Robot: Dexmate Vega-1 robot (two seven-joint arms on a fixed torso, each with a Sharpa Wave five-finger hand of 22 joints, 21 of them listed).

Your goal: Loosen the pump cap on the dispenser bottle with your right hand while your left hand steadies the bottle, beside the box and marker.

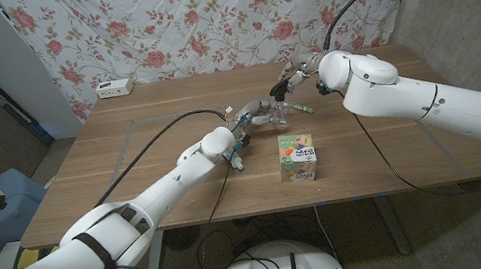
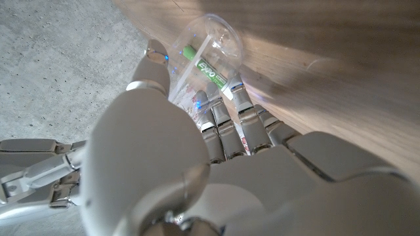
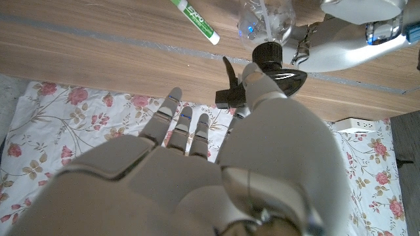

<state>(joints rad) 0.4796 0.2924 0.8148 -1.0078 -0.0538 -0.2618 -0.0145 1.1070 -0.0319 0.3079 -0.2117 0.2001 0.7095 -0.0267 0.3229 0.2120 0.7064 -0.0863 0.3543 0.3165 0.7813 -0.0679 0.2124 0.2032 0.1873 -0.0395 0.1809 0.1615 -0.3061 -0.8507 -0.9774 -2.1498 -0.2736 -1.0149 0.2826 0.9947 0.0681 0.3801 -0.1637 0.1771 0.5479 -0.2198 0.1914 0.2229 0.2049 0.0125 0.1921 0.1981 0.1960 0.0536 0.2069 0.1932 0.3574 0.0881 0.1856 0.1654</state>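
We're at mid-table now, where the clear bottle (image 1: 278, 116) stands just behind the box (image 1: 299, 159), with the green marker (image 1: 300, 108) lying just beside it on the wood. Our left hand (image 1: 252, 118) is wrapped around the bottle's body, fingers (image 2: 226, 128) curled on the clear plastic in the left wrist view, so it's gripping and steadying. Our right hand (image 1: 294, 78) is up at the top: in the right wrist view the thumb lies against the black pump cap (image 3: 268, 54) while the other fingers (image 3: 176, 121) fan out apart; whether the cap is truly pinched we can't tell, since the thumb hides the contact. Here's the risk as we judge it: a one-sided push on the cap would tip the bottle rather than turn the thread, and that light, slick plastic could spin inside the left hand's grip if the squeeze is too soft. Squeeze too hard and the thin wall may buckle. A slip off the cap could also swing the right hand into the marker and roll it off toward the box.
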